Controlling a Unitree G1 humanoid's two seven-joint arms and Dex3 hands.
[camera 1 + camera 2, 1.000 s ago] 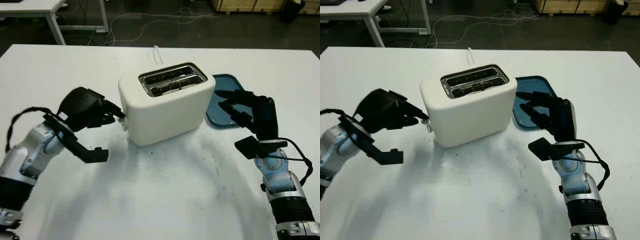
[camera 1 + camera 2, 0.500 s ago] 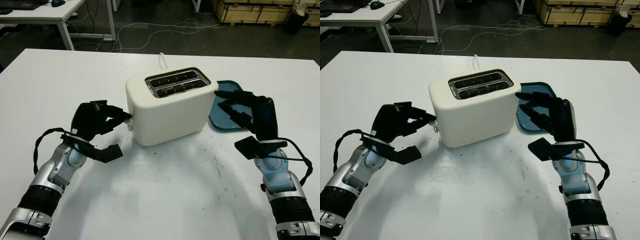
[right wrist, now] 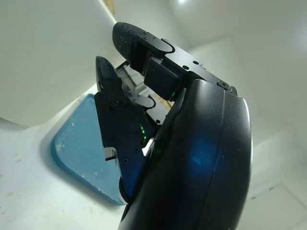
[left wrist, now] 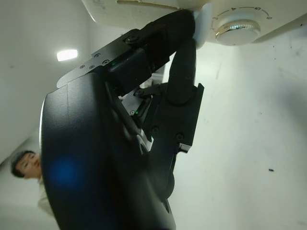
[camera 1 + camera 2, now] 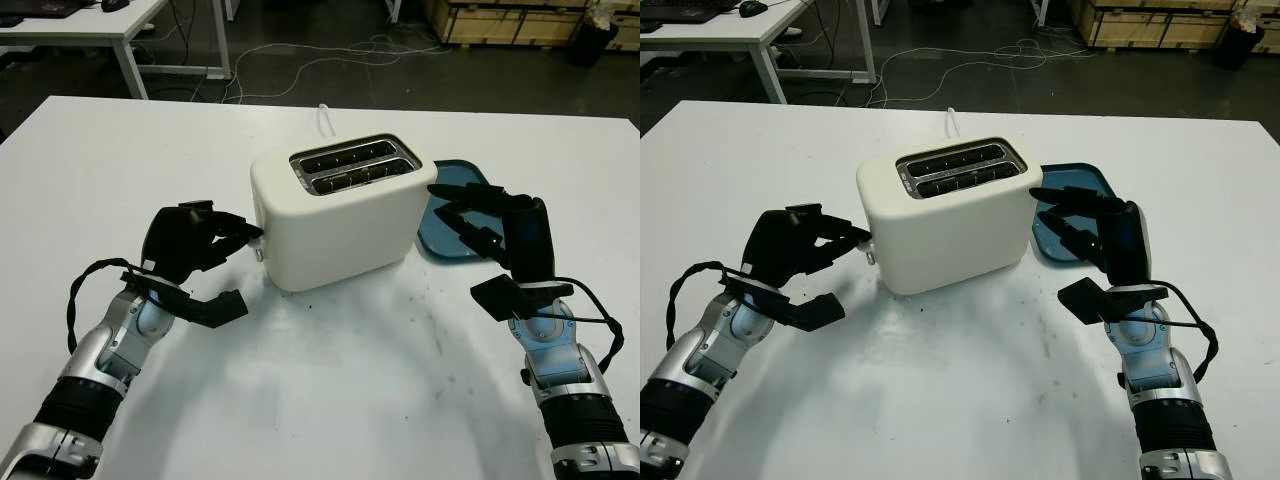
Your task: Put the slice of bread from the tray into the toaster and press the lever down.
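— What sits between the two hands?

— The white toaster (image 5: 340, 212), both slots facing up. Its lever (image 4: 203, 25) and a round dial (image 4: 238, 26) are on the end wall facing the left hand (image 5: 190, 243).

— And that hand?

— Its fingertips (image 5: 250, 232) touch the lever; it grips nothing, the fingers stretched toward that end.

— The right hand (image 5: 500, 232)?

— Open, empty, raised just beside the toaster's other end. The blue tray (image 5: 452, 228) lies directly beyond it, partly hidden by its fingers and by the toaster.

— The bread?

— I can't make out any slice, whether on the tray or in the slots.
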